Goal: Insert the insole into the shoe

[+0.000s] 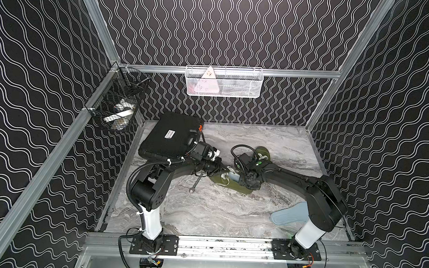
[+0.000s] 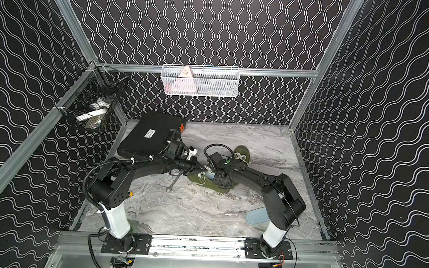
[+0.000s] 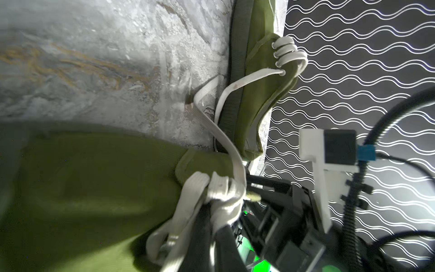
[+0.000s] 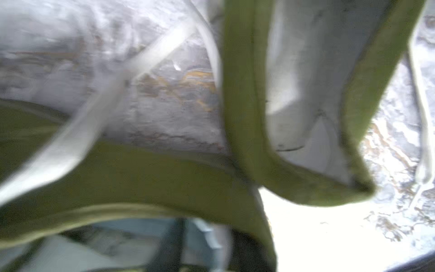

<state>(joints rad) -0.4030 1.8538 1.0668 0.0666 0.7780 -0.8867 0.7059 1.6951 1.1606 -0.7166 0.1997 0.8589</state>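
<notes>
Left gripper (image 1: 226, 169) is pressed together at the white flat laces (image 3: 221, 193) of the olive-green canvas shoe (image 1: 218, 181). The right gripper (image 1: 244, 180) is partly open; whether it is still moving cannot be told. Pale blue insole (image 1: 234, 177) is seen partly inside that shoe's opening, between both grippers.

Both top views hang high above my bases, looking down and forward over the whole surface (image 1: 205, 212), sharing almost everything. My left wrist camera sits close beside the shoe (image 3: 82, 188); my right one is closer still, blurred, at its collar.
</notes>
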